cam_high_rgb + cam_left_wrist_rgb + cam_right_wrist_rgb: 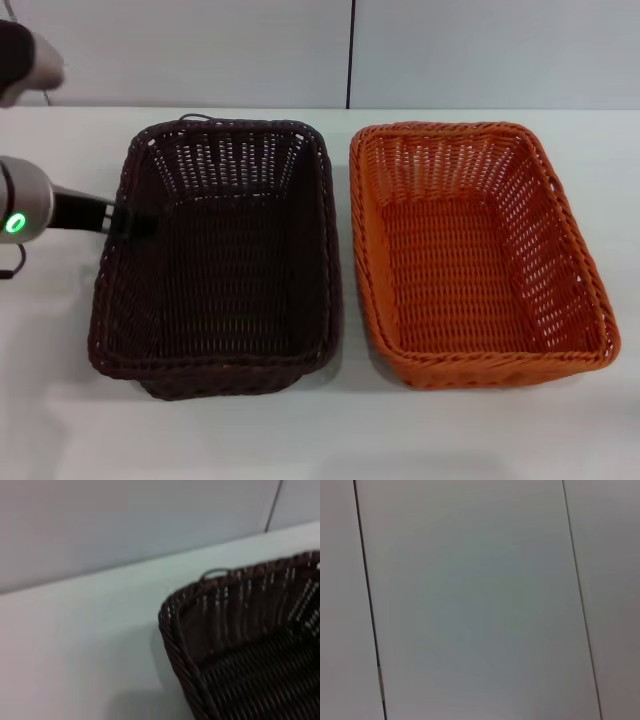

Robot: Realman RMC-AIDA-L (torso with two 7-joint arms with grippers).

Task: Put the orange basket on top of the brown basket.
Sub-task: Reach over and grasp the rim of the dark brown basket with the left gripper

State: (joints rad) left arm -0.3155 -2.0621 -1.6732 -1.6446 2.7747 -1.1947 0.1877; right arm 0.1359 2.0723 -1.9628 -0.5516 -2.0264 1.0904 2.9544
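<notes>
The brown basket (pixel 222 262) sits on the white table, left of centre in the head view. The orange basket (pixel 470 250) sits right beside it on the right, with a narrow gap between them. Both are upright and empty. My left gripper (pixel 132 221) is at the brown basket's left rim, reaching in from the left, dark against the dark weave. The left wrist view shows a far corner of the brown basket (pixel 240 630). My right gripper is out of view; the right wrist view shows only wall panels.
The white table (pixel 320 430) runs back to a pale panelled wall (pixel 250 50). A small wire loop (pixel 196 118) sticks up at the brown basket's far rim. My left arm's silver link with a green light (pixel 20 215) is over the table's left side.
</notes>
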